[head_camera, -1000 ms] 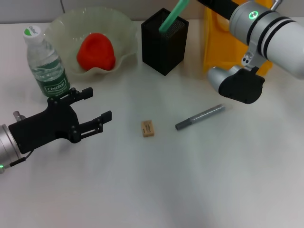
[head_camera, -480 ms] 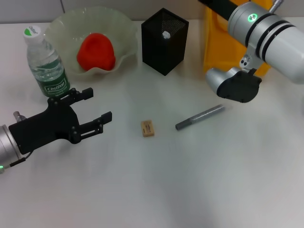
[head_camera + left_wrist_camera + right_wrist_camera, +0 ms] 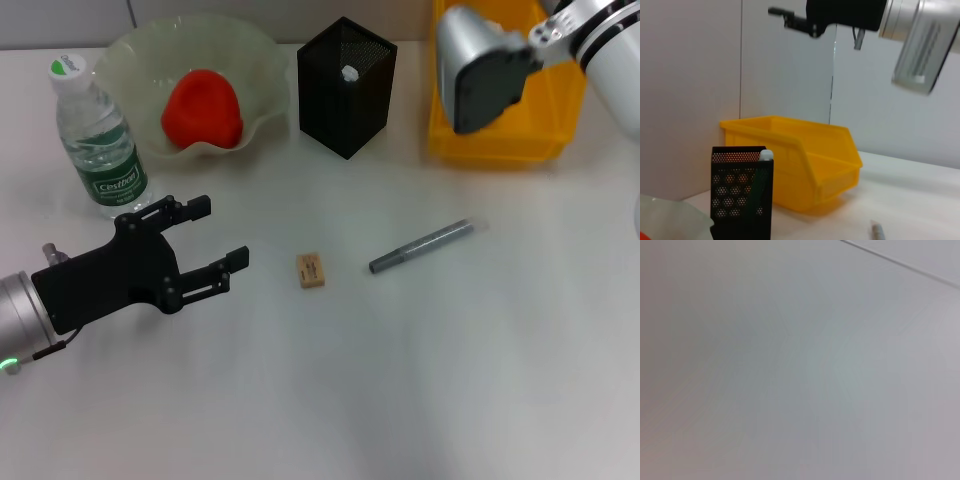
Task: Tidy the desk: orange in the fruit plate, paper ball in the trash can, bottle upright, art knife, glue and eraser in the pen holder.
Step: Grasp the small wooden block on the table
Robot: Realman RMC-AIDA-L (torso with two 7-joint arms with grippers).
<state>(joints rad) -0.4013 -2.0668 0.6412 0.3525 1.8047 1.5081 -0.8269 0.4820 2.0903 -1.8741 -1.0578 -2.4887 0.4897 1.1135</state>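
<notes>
Now left end effector (image 3: 205,235) wide open, empty, beside eraser (image 3: 311,271); right end effector state unclear, above yellow bin (image 3: 500,140).

black perforated metal pen holder (image 3: 346,85); glossy plastic bottle (image 3: 97,140)

Your head camera looks down from above at the white desk (image 3: 450,380). Your left wrist camera sits low near the desk and looks sideways across it. Both of these views show you the black pen holder (image 3: 346,85) and the yellow bin (image 3: 505,135). Your right wrist camera faces a plain pale wall (image 3: 800,370) and shows nothing else.
</notes>
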